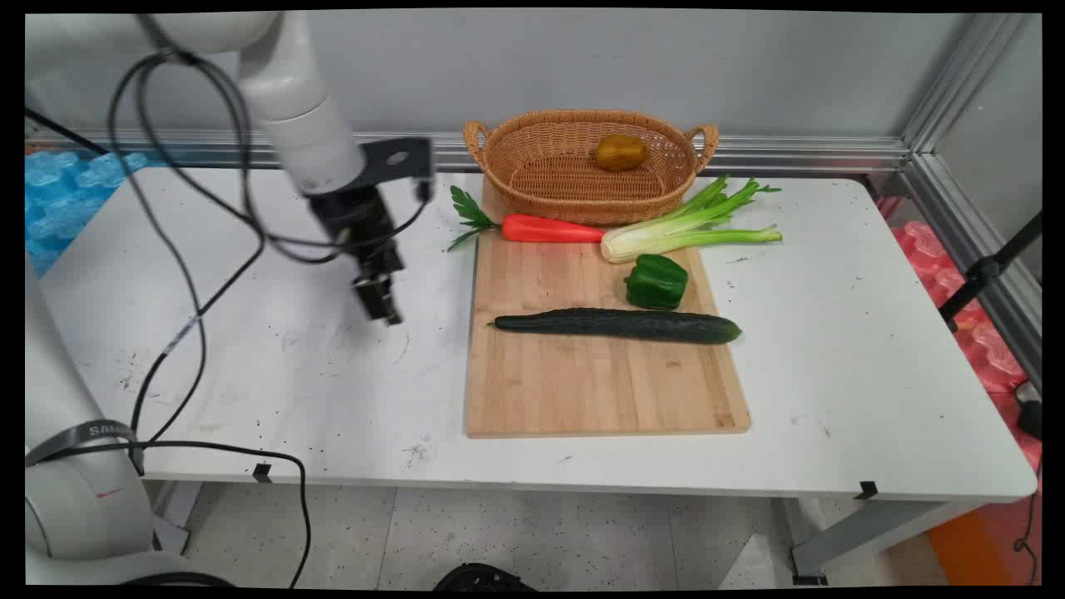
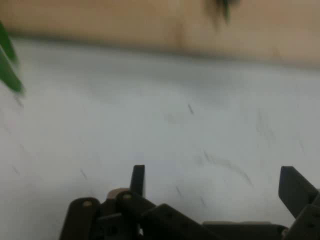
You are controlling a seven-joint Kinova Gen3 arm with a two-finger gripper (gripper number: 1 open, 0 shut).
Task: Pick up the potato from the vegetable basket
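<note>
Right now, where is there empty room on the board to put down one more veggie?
The cutting board is bare on its near half, below the cucumber. Its far end is crowded: carrot, celery, green pepper and basket.

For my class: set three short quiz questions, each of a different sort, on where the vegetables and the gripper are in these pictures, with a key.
1. True or false: the cucumber lies in the basket.
2. Which lies nearest the board's near edge? A carrot B cucumber C green pepper
3. Fill in: the gripper hangs over the bare ____ left of the board.

Key
1. False: it lies on the board; only a yellowish-brown vegetable is in the basket.
2. B
3. table; its fingers stand apart, holding nothing.
</note>
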